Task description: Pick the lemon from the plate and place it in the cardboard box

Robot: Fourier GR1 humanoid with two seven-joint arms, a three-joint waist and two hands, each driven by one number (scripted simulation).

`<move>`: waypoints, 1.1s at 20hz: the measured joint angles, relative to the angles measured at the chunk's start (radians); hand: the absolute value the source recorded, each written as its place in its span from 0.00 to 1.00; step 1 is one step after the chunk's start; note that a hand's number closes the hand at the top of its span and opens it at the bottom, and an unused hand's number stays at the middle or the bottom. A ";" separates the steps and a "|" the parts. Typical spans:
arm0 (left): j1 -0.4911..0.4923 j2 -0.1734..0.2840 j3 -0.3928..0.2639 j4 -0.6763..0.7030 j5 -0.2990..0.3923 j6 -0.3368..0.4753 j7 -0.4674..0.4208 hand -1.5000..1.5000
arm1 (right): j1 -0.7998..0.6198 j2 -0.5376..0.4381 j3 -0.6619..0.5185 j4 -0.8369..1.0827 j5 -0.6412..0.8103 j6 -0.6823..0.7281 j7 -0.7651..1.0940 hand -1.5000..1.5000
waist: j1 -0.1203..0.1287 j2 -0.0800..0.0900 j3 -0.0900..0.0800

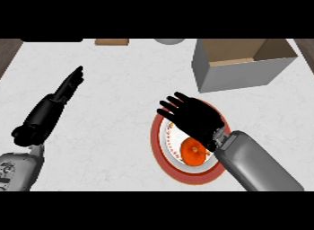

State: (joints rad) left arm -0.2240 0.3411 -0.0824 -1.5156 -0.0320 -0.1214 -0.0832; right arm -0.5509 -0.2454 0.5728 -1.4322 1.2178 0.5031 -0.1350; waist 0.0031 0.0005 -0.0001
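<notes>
In the head view, the step in hand looked like the reach down onto the fruit, and doing it well would have meant lowering the right hand (pixel 194 117) straight over the lemon (pixel 193 152) and closing the fingers round it without scraping the plate (pixel 161 143) or nudging it across the tabletop (pixel 113 90). An orange lay on the plate's white centre, toward the near side of the plate, partly hidden under the wrist. The right hand hovered above the plate's far half with its fingers spread and nearly straight, released and grasping nothing; whether the palm touched the lemon could not be told. The cardboard box (pixel 242 67) stood open-topped beyond the plate and a little to its right, apart from it. The left hand (pixel 50 110) rested well to the left of the plate, fingers extended, holding nothing.
</notes>
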 measured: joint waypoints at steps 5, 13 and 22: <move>-0.006 -0.014 0.020 0.015 -0.022 -0.022 -0.007 0.50 | 0.016 0.028 -0.019 0.073 0.040 -0.038 -0.060 0.00 | 0.000 0.000 0.000; 0.009 -0.036 0.041 -0.035 -0.044 -0.051 0.027 0.50 | 0.016 0.079 -0.059 0.188 0.135 -0.115 -0.079 0.00 | 0.001 0.000 0.000; -0.005 -0.059 0.075 -0.019 -0.063 -0.077 0.016 0.50 | -0.041 0.121 -0.137 0.377 0.197 -0.197 -0.152 1.00 | 0.002 0.000 0.000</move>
State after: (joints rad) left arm -0.2295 0.2819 -0.0073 -1.5344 -0.0953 -0.1988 -0.0671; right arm -0.5921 -0.1241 0.4357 -1.0552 1.4147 0.3061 -0.2867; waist 0.0052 0.0003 -0.0006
